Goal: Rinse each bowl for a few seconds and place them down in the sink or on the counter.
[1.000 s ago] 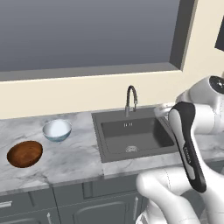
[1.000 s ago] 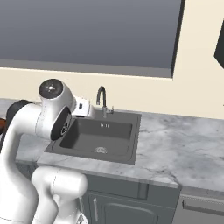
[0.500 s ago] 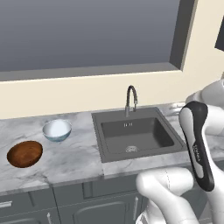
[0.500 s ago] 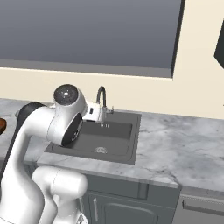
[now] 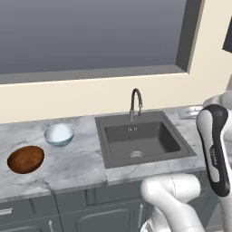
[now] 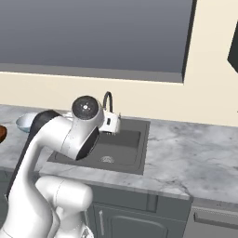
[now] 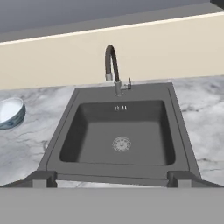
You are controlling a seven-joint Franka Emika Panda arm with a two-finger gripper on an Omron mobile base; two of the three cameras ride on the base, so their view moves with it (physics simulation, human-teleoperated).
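Observation:
The pale blue-white bowl (image 5: pixel 59 134) stands upright on the counter (image 5: pixel 77 164) to the left of the sink (image 5: pixel 102 146). Further left and nearer the front edge lies the reddish-brown bowl (image 5: pixel 26 159). My gripper (image 7: pixel 111 179) hangs above the sink's front rim (image 7: pixel 109 171), open wide, with nothing between its fingertips (image 7: pixel 43 178). It faces the drain and the gooseneck faucet (image 7: pixel 112 65). The pale bowl (image 7: pixel 9 112) sits at the left edge of the hand view. In the right base view the hand (image 6: pixel 111 123) hovers by the faucet (image 6: pixel 108 97), with the pale bowl (image 6: pixel 24 122) far left.
A wide window with a grey sill runs behind the counter. Marbled counter (image 6: pixel 195 153) stretches to the right of the sink (image 6: pixel 143 139). Dark cabinet fronts (image 5: pixel 68 210) lie below. My forearm (image 5: pixel 216 149) stands at the right of the left base view.
The arm has swung right and forward, and the hand now hangs over the sink's front. Both bowls stay where they were. The gripper stays open.

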